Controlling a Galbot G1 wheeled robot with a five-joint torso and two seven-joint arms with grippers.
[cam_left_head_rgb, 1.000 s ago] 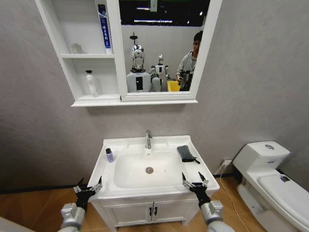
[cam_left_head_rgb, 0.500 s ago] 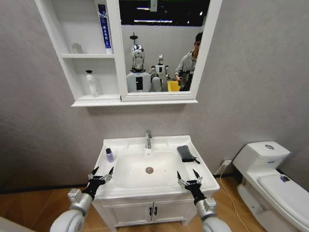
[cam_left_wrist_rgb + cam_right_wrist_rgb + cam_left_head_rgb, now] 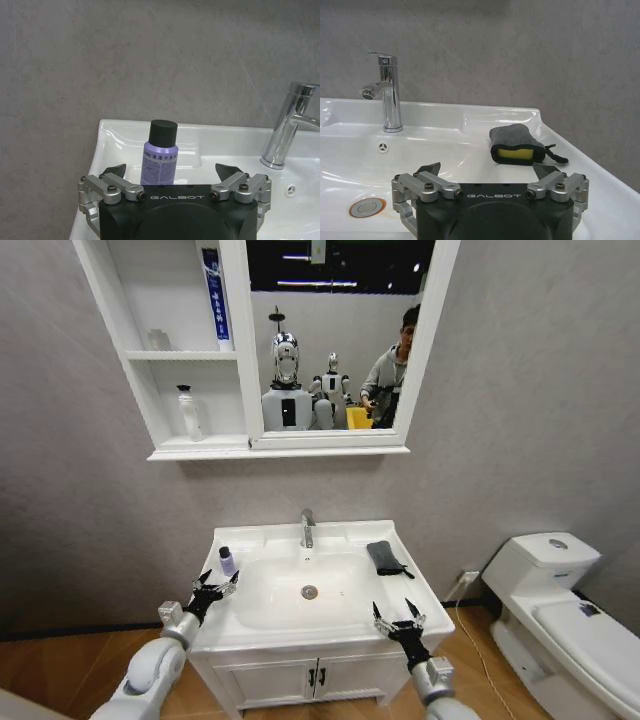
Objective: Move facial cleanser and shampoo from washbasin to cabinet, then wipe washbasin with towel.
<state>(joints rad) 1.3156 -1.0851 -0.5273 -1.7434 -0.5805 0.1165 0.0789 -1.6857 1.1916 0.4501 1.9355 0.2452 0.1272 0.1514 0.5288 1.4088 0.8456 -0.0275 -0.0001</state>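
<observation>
The shampoo (image 3: 228, 561), a small purple bottle with a black cap, stands on the left rim of the white washbasin (image 3: 335, 532). My left gripper (image 3: 215, 588) is open just in front of it; in the left wrist view the bottle (image 3: 160, 152) stands beyond the left gripper (image 3: 171, 168), centred between its spread fingers. The dark grey towel (image 3: 385, 557) lies folded on the right rim. My right gripper (image 3: 400, 618) hangs open over the front right edge, short of the towel (image 3: 515, 142). In the wall cabinet (image 3: 190, 448) a blue tube (image 3: 212, 295), likely the facial cleanser, stands upright.
A chrome tap (image 3: 308, 528) rises at the back of the bowl, above the round drain (image 3: 309, 592). A white bottle (image 3: 187, 412) stands on the cabinet's lower shelf. A toilet (image 3: 560, 590) stands to the right. Below the basin is a white two-door cupboard (image 3: 315, 675).
My left gripper has moved forward, from near the basin's front left corner to just before the purple bottle. The right gripper has stayed at nearly the same spot.
</observation>
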